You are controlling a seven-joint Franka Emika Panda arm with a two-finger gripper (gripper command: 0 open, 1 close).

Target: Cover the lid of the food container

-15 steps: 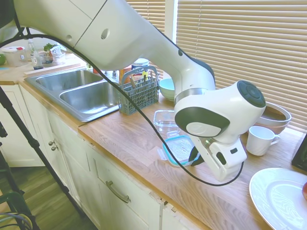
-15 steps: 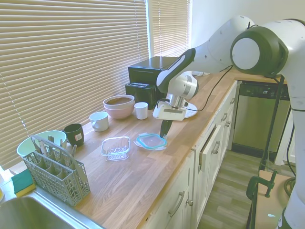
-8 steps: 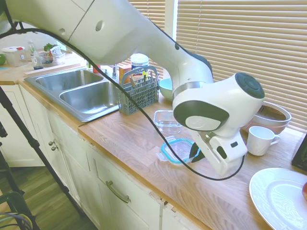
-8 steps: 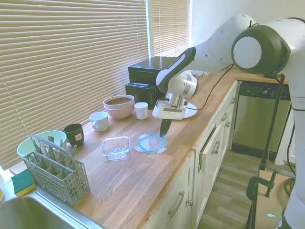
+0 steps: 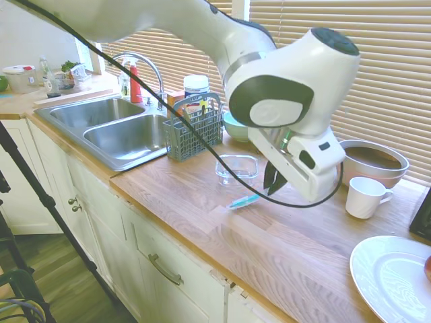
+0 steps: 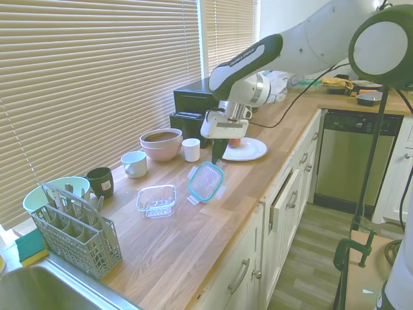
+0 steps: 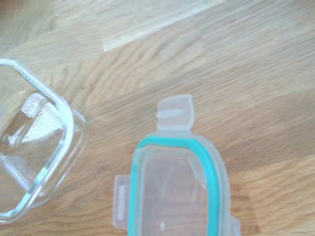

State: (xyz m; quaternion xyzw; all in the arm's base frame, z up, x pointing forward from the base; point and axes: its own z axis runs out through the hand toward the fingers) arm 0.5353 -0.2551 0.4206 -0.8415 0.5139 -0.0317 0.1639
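A kitchen with closed wooden blinds behind a long wooden bench (image 6: 193, 239). On one side a steel double sink (image 5: 114, 131) is set into the bench, and a grey cutlery basket (image 5: 195, 131) stands just beside it. A light green bowl (image 6: 55, 190) is behind the basket, and a dark mug (image 6: 100, 181) stands near it.

The white arm reaches over the middle of the bench. Its hand (image 6: 218, 152) is clamped on one edge of the lid (image 6: 206, 181) and holds it in the air above the wood. The lid hangs tilted, with its gripped edge high and its other edge low. In the first exterior view it shows almost edge-on as a thin teal line (image 5: 244, 201). In the wrist view the teal rim and two clear snap tabs are plain to see (image 7: 172, 191).

The food container (image 6: 157, 199) stands open on the bench, beside the lid and apart from it, on the side toward the sink. Its clear walls show also in the first exterior view (image 5: 237, 168) and one corner of it in the wrist view (image 7: 34, 162).

Further along, next to the blinds, are a white cup (image 6: 134, 164), a wide pinkish bowl (image 6: 161, 143) and a small white cup (image 6: 190, 149). A white plate (image 6: 248, 150) lies behind the hand, near a black appliance (image 6: 197, 106).
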